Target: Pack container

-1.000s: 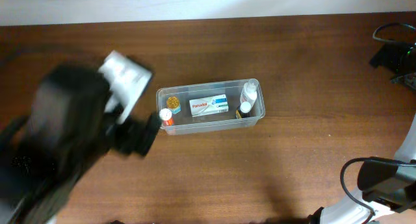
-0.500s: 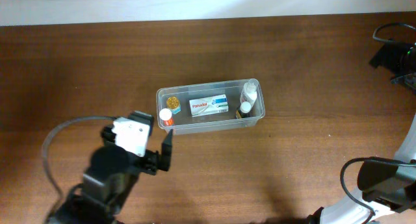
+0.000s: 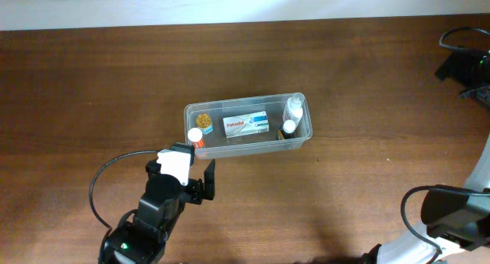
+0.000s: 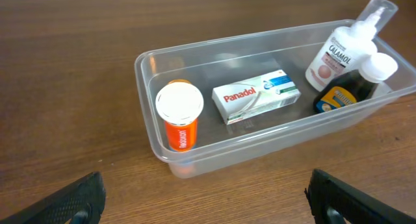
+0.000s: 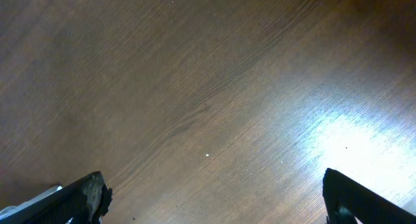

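Observation:
The container (image 3: 253, 148), a clear rectangular tub, sits mid-table. It holds an orange bottle with a white cap (image 4: 180, 117) at its left end, a Panadol box (image 4: 257, 97) in the middle, and a white Calamol bottle (image 4: 342, 50) beside a dark bottle (image 4: 351, 87) at its right end. My left gripper (image 3: 180, 174) hovers just in front of the tub's left end. In the left wrist view this gripper (image 4: 209, 204) is open and empty, with bare wood between its fingers. My right gripper (image 5: 214, 204) is also open, over bare table with nothing between its fingers.
The container wall (image 4: 273, 136) faces the left wrist camera. Black equipment with a cable (image 3: 463, 65) sits at the table's far right edge. The right arm's base and cable (image 3: 452, 210) occupy the front right corner. A pale strip (image 3: 230, 4) runs beyond the table's back edge.
The left arm has come almost straight down from high up and now sits lower, in front of the tub. The tub's contents are unmoved.

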Controlling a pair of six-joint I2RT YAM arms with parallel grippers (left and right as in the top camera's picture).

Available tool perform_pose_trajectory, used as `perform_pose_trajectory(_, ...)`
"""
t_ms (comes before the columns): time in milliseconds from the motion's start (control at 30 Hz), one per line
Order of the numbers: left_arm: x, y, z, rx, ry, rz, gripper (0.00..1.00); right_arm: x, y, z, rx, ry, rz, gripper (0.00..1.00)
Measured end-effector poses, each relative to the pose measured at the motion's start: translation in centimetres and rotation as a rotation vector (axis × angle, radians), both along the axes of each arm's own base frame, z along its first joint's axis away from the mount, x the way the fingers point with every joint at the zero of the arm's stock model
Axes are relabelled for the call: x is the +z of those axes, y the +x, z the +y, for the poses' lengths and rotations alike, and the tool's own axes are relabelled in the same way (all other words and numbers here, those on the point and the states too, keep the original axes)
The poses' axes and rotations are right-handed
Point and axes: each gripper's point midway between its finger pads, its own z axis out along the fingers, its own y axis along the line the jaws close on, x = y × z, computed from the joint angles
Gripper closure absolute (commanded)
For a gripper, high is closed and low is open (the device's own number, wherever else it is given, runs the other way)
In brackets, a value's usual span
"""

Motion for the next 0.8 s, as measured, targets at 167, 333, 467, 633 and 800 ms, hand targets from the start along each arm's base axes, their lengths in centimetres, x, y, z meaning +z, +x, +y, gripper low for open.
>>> perform_pose_trajectory(167,-0.6,0.0,0.1,0.004,0.015,0.022,0.01,0.0,0.0,0.0,0.000,0.000,0.000,0.02)
perform_pose_trajectory(333,-1.8,-0.4,0.5,0.011,0.043,0.067,0.01,0.0,0.0,0.0,0.000,0.000,0.000,0.02)
perform_pose_trajectory(467,-2.6,-0.9,0.8,0.013,0.064,0.104,0.01,0.0,0.0,0.0,0.000,0.000,0.000,0.02)
perform_pose_trajectory(633,-2.5,-0.8,0.9,0.023,0.069,0.098,0.01,0.0,0.0,0.0,0.000,0.000,0.000,0.02)
perform_pose_trajectory(800,-1.1,-0.6,1.4,0.046,0.049,0.044,0.01,0.0,0.0,0.0,0.000,0.000,0.000,0.02)
